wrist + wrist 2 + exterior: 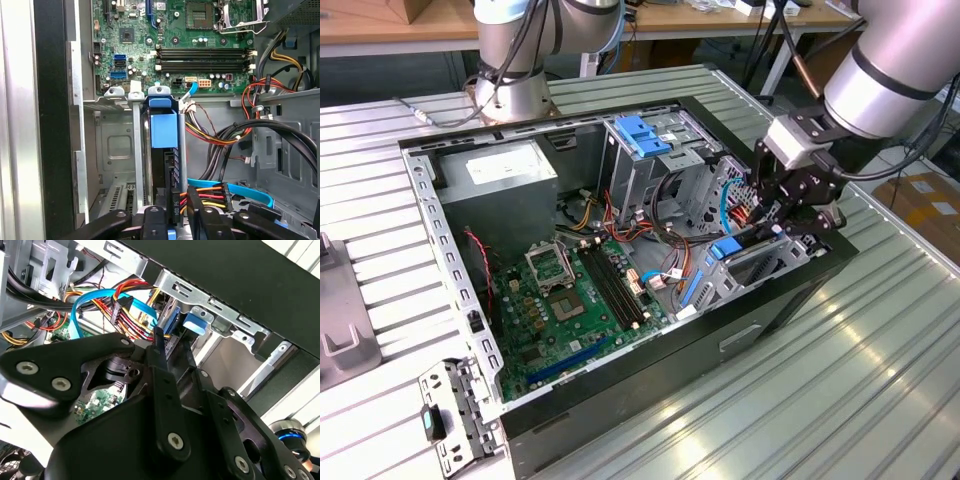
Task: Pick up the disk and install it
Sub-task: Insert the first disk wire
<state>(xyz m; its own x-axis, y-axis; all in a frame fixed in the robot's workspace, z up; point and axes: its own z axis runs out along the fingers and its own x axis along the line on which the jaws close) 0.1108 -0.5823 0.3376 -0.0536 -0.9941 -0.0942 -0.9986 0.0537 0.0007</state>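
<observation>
The table [880,380] of ribbed metal is carrying the open computer case [650,370], and the arm [895,70] is reaching down into the case's corner at the exterior view's right. There the disk [164,131], with its light-blue carrier tab facing up, is sitting upright in the drive bay [136,150], between the bay's grey metal rails and just beside the motherboard [175,30].

The tool [171,212] is hanging directly at the disk's end, its 2 dark fingers [162,367] lying close together along the disk's edge. I cannot tell whether they are pinching it or merely touching it.

The main risk, as I judge it, is the bundle of red, yellow and orange wires [207,192] and the flat blue cable [235,192] crowding right against the fingers. Any sideways drift could be snagging them or dragging a connector loose. A tilted disk could also be jamming against the rails instead of seating fully.
</observation>
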